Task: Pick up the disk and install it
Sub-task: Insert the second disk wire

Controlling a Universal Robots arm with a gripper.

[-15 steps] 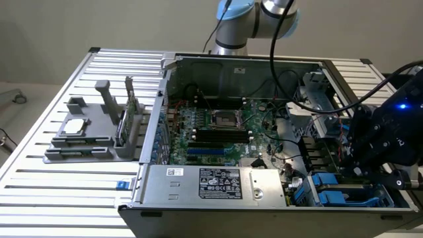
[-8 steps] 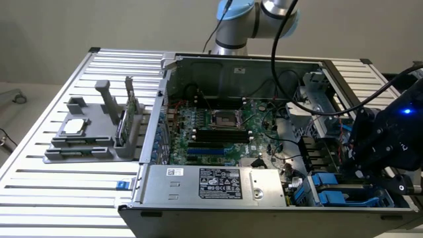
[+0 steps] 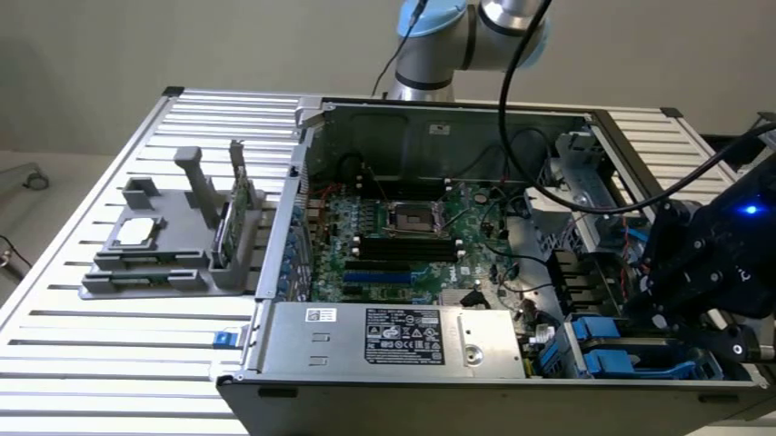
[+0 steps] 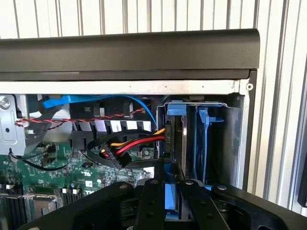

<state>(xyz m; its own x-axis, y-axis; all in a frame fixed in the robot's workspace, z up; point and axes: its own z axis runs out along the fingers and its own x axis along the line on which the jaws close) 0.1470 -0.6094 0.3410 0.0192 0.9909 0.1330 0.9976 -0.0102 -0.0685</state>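
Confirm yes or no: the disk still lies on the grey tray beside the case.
No: the grey tray holds only small parts; the pincer grips a blue-framed piece at the drive bay.

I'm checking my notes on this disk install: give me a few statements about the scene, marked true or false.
1. The black tool hangs over the blue plastic drive cage. True.
2. A cover hides the green motherboard. False: it lies exposed.
3. The blue-framed silver disk lies on the grey fixture. False: it sits between the tool's fingers; the fixture holds a small square silver chip.
4. Red and yellow wires run toward that cage. True.
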